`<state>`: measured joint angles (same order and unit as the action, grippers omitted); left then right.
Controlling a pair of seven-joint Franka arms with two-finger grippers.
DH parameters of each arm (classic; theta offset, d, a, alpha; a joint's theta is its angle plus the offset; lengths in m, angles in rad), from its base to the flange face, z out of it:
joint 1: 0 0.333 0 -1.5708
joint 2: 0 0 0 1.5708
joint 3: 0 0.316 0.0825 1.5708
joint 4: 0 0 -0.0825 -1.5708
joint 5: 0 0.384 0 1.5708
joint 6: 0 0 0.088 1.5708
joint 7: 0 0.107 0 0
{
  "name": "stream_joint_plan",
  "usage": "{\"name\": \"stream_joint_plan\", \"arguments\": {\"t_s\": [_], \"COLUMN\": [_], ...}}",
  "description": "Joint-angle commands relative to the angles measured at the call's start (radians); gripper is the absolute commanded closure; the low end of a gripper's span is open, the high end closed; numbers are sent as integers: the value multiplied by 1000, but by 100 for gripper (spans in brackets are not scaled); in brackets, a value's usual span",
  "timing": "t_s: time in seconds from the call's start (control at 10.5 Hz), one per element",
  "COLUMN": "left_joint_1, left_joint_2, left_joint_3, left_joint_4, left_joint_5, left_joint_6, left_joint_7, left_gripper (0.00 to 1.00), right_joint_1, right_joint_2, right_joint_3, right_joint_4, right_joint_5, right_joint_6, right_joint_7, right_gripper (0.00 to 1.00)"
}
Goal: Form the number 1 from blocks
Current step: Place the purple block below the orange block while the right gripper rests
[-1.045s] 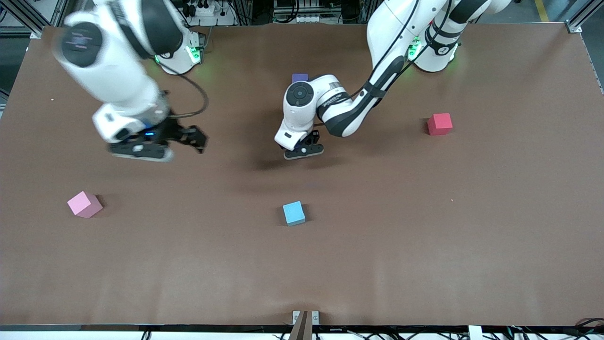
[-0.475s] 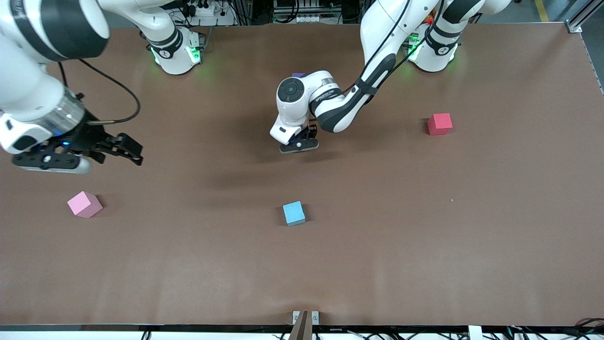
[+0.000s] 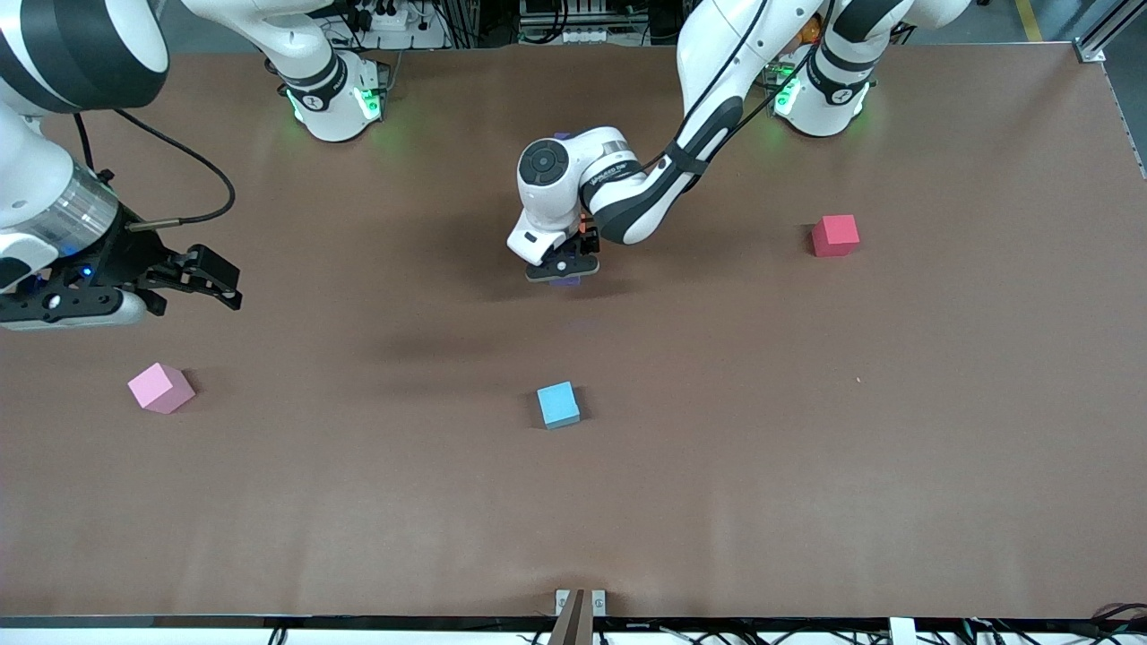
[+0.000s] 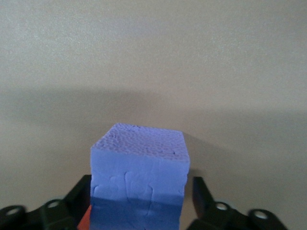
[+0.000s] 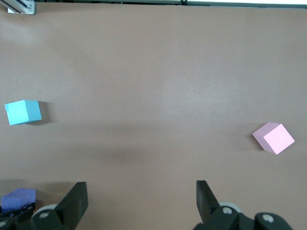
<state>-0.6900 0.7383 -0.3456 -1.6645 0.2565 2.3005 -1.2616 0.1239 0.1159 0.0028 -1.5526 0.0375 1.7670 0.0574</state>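
No legible text on anything.

Even overhead light, nothing glaring

I'm seeing soft shadows lying on the table [image 3: 806, 466] under both arms; the purple block [image 4: 138, 184] is filling the left wrist view slightly soft.

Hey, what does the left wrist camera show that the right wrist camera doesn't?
Only the left wrist view: a close look at the purple block between the left gripper's open fingers, with a bit of orange beside it. Only the right wrist view: the pink block, the light blue block and the right gripper's open fingers. Both: the purple block and the brown table.
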Motion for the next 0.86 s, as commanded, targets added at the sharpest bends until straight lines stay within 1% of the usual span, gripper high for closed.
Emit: {"name": "stream_joint_plan", "arguments": {"t_s": [0.0,0.19,0.48,0.57,0.76], "left_joint_1": [-6,1,12,26,99], "left_joint_2": [-6,-42,-135,-173,-249], "left_joint_3": [8,43,140,173,186], "left_joint_4": [8,17,20,22,35], "left_joint_5": [30,32,32,32,32], "left_joint_6": [-38,-84,-124,-127,-183], "left_joint_7": [-25,-25,-24,-22,-13], "left_gripper": [0,0,0,0,0], "right_joint_1": [-27,-27,-41,-61,-79], "right_joint_2": [39,39,33,28,15], "right_joint_3": [19,19,19,19,19], "right_joint_4": [49,49,49,49,49], "right_joint_5": [-7,-4,-4,1,-1], "right_joint_6": [-9,-9,-12,-12,-23], "right_joint_7": [-38,-33,-16,22,132], "right_gripper": [0,0,0,0,0]}}
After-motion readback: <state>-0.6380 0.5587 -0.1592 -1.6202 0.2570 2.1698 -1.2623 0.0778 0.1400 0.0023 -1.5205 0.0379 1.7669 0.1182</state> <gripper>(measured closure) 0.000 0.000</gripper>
